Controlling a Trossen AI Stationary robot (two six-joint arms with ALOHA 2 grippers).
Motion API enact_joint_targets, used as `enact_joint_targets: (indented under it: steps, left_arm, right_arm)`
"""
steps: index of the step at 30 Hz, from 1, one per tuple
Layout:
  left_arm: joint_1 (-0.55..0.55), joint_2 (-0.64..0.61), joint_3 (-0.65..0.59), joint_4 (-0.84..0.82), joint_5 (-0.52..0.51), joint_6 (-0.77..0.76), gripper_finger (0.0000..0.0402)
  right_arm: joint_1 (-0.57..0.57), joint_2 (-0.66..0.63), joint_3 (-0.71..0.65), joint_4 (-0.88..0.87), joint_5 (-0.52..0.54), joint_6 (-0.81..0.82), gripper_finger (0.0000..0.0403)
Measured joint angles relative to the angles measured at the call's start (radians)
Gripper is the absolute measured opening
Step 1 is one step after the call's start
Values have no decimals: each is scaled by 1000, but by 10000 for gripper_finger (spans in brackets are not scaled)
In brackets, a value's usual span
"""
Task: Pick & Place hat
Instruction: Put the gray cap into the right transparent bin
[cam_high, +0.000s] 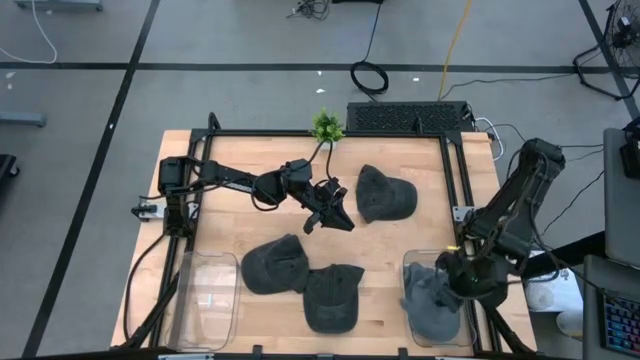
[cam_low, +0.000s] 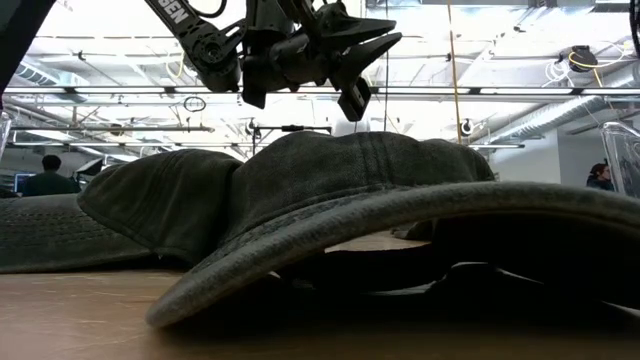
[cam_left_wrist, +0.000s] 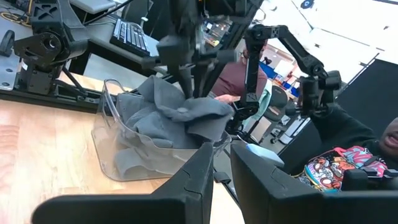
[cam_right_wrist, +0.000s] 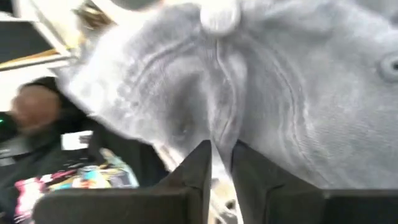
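Right gripper (cam_high: 462, 283) is hanging over the clear bin (cam_high: 413, 262) at the table's front right corner, with a grey hat (cam_high: 432, 305) bunched inside that bin. In the right wrist view its fingers (cam_right_wrist: 199, 163) are standing nearly together, a fold of the grey hat (cam_right_wrist: 261, 81) pinched in the narrow gap — whether the hold is still firm or just loosening I cannot tell. The step in hand looks like the release. To do it well, the fingers should be opening fully while the hat's weight rests in the bin, and the arm should be lifting straight up so no cloth snags and drags back over the rim. Left gripper (cam_high: 336, 214) is hovering above mid-table with fingers almost closed on nothing, near the dark hat (cam_high: 385, 194) toward the back; two more dark hats (cam_high: 275, 264) (cam_high: 333, 297) are lying at the front — touching each other.
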Motion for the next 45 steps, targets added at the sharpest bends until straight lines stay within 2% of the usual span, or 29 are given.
enact_joint_targets:
  steps: [6,10,13,16,19,22,24,26,28,29,31,35,39,42,45]
  left_arm:
    - [0,0,0,-2,0,-13,63]
    - [0,0,0,-10,2,-15,62]
    - [0,0,0,-11,2,-16,62]
    - [0,0,0,-20,4,-15,62]
    - [0,0,0,-25,4,-14,62]
    - [-2,0,0,-30,2,-14,62]
    - [-4,0,0,-32,-6,-14,62]
    - [-9,0,0,-33,-19,-14,62]
    - [-14,0,0,-33,-31,-12,62]
    - [-16,0,0,-33,-37,-12,62]
    - [-17,0,0,-41,-40,-6,62]
    - [-16,0,0,-56,-42,4,62]
    - [-17,0,0,-63,-44,5,62]
    - [-22,0,0,-71,-44,4,62]
    - [-24,0,0,-74,-44,8,62]
  right_arm:
    - [20,-102,0,14,178,-124,78]
    - [40,-142,0,106,295,-342,86]
    - [63,-141,0,274,336,-610,88]
    - [96,-85,1,538,373,-1027,88]
    - [118,21,1,757,316,-1371,88]
    - [113,134,5,817,280,-1536,82]
    - [82,185,34,697,277,-1483,70]
    - [41,225,98,445,273,-1313,45]
    - [2,275,169,185,193,-1123,14]
    - [-15,307,201,109,153,-1060,8]
    - [-36,371,273,41,89,-1013,3]
    - [-42,493,397,15,-38,-1054,1]
    - [-48,567,487,-130,-43,-1059,0]
    - [-52,601,477,-280,-12,-1054,0]
    - [-56,619,440,-325,-13,-1028,0]
